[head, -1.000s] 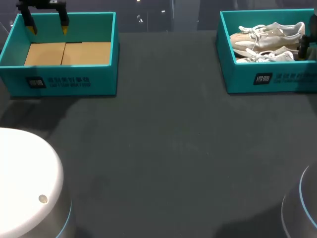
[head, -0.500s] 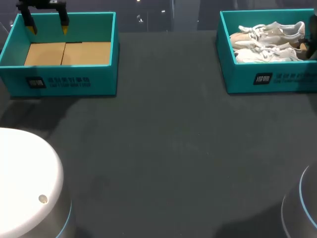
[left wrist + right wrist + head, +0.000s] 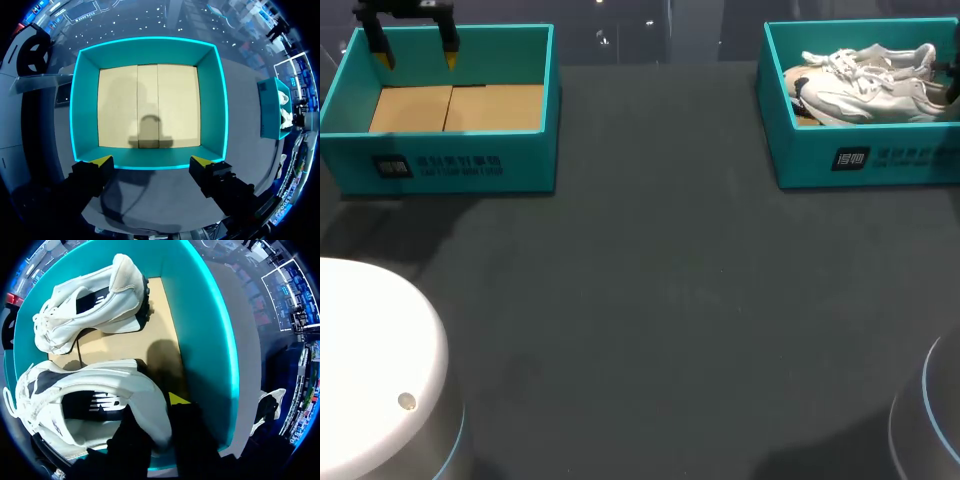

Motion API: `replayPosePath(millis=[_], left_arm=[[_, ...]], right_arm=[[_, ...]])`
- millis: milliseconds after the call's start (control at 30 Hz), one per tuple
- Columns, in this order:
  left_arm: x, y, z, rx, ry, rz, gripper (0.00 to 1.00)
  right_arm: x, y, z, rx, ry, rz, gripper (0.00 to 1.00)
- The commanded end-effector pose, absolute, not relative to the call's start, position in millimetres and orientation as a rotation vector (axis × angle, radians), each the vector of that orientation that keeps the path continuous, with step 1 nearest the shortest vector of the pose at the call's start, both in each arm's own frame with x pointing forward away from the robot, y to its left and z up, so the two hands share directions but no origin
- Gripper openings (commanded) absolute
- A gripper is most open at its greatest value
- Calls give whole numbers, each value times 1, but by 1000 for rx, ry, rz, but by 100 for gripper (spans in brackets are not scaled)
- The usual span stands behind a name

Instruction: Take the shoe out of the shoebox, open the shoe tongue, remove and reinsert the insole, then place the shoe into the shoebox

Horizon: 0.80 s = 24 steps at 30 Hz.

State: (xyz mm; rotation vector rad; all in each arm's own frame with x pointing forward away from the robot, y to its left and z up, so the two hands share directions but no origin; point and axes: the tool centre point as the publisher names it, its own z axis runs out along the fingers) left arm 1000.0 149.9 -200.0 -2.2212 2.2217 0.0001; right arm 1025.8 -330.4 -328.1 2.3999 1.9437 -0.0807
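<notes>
Gripping the white shoe (image 3: pixel 85 405) by its heel, the right gripper (image 3: pixel 156 411) sits inside the teal shoebox (image 3: pixel 215 350), second shoe (image 3: pixel 90 305) just ahead, while the left gripper (image 3: pixel 151 161) hangs open over the other shoebox (image 3: pixel 148 50).

Shoebox (image 3: pixel 150 52) ahead of end effector (image 3: pixel 151 161)

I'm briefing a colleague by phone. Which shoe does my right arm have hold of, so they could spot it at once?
Look at the teal shoebox at the far right of the table, which holds two white shoes. The held shoe is the one along the box's near wall. Unlike the other shoe by the far wall, its heel sits in the jaws of the right gripper.
</notes>
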Motion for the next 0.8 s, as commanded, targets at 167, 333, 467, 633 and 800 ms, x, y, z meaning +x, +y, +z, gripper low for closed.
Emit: replayPosePath(millis=[167,333,467,633,800], left_arm=[[1000,150,-200,-2221,2222,0,100],[1000,150,-200,-2221,2222,0,100],[1000,150,-200,-2221,2222,0,100],[1000,150,-200,-2221,2222,0,100],[1000,150,-200,-2221,2222,0,100]], right_arm=[[1029,-316,-280,2390,1930,-70,0],[1029,-306,-251,2348,1920,-92,0],[1025,-301,-229,2337,1889,-134,0],[1012,-290,-196,2299,1868,-134,0],[993,-274,-165,2235,1839,-127,0]])
